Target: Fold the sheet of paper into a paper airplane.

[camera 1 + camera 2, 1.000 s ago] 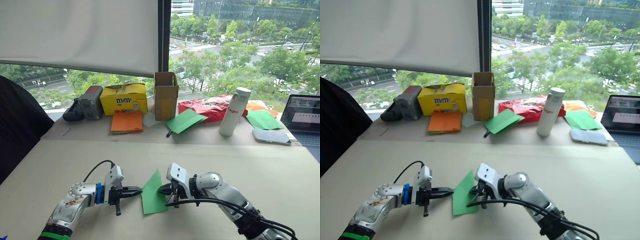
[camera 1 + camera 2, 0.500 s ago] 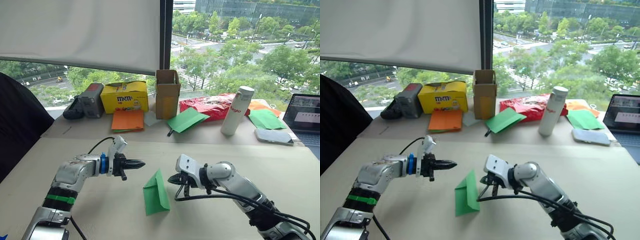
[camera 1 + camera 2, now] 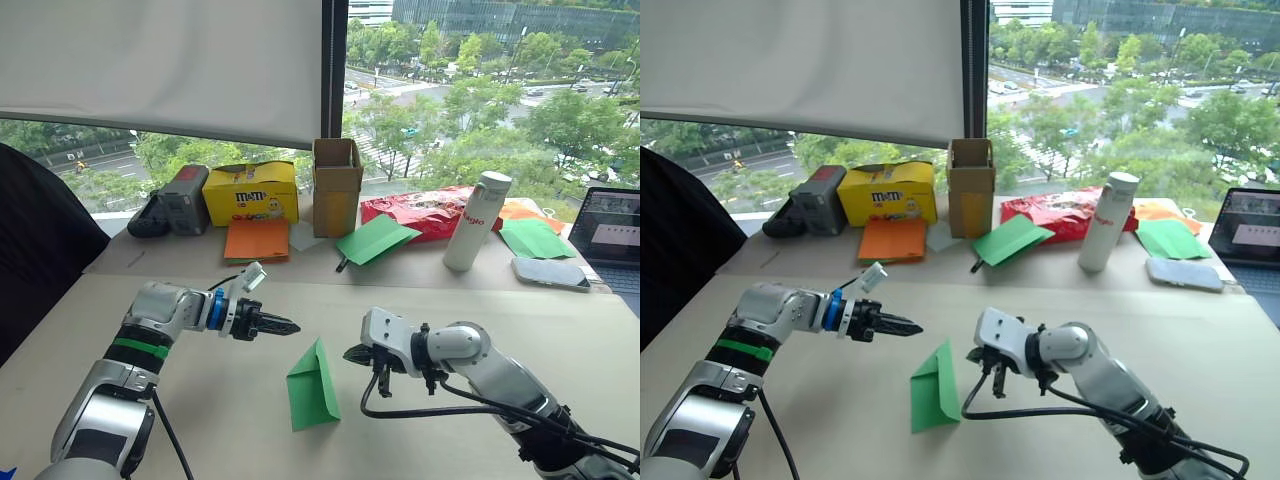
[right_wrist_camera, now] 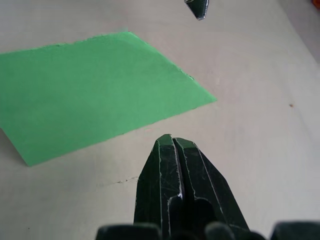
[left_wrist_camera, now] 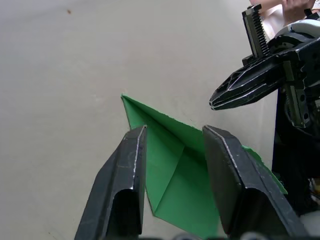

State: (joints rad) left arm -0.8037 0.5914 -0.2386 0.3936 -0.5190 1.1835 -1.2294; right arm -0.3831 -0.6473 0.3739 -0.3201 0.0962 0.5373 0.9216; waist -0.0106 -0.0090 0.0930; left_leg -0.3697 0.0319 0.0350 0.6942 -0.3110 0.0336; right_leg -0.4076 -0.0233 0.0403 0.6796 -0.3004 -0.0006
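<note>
Paper airplane [image 3: 312,385] lay free on the near table [image 3: 560,330], a pointed green wedge. Just right of it, the right gripper [image 3: 352,354] was pinched shut on nothing; the left gripper [image 3: 290,327], fingers parted in its wrist view, had lifted a little, just left of the paper. Both had released it, but folding looked only partly done.
</note>
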